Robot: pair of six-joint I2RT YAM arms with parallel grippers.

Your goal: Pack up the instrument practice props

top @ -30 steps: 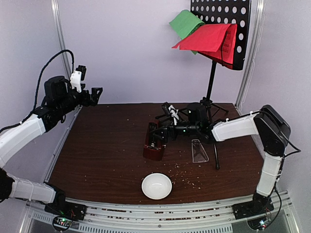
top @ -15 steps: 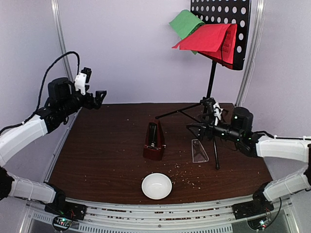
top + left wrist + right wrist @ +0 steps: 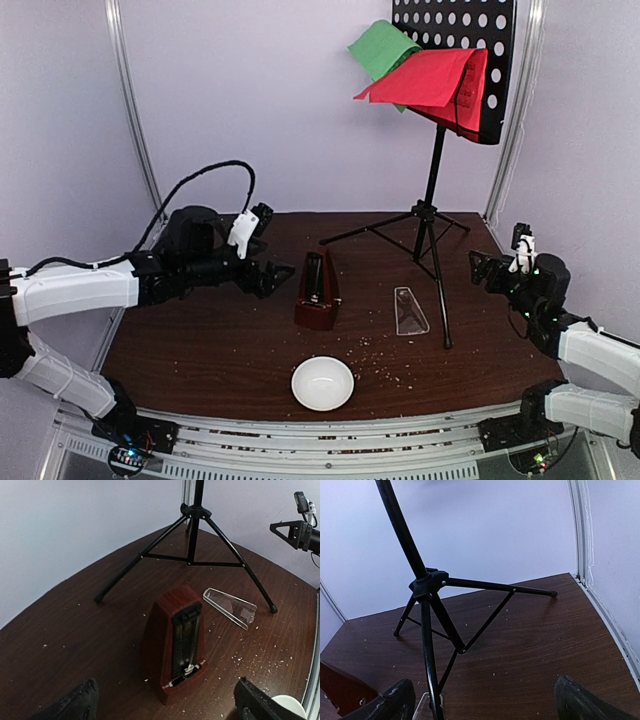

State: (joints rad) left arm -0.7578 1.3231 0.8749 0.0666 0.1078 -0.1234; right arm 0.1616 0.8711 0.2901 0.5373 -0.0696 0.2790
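Observation:
The dark red-brown metronome point(image 3: 318, 290) point(image 3: 175, 642) stands upright mid-table, its face uncovered. Its clear wedge cover point(image 3: 409, 311) point(image 3: 230, 607) lies flat to its right. The black tripod music stand point(image 3: 432, 190) point(image 3: 192, 515) point(image 3: 427, 587) stands at the back right; a green sheet point(image 3: 382, 45) and a red sheet point(image 3: 430, 78) rest on its perforated desk. My left gripper point(image 3: 272, 275) point(image 3: 167, 702) is open just left of the metronome, which sits ahead between its fingers, untouched. My right gripper point(image 3: 485, 270) point(image 3: 485, 695) is open near the right edge, facing the stand's legs.
A small white bowl point(image 3: 322, 383) point(image 3: 287, 702) sits near the front edge, ahead of the metronome. Pale crumbs are scattered over the dark wooden table point(image 3: 200, 330). A tripod leg foot point(image 3: 447, 344) reaches forward beside the clear cover. Walls close in the back and both sides.
My right arm has pulled away from the metronome to the table's right edge. My left arm has swung down from the back left to just beside the metronome.

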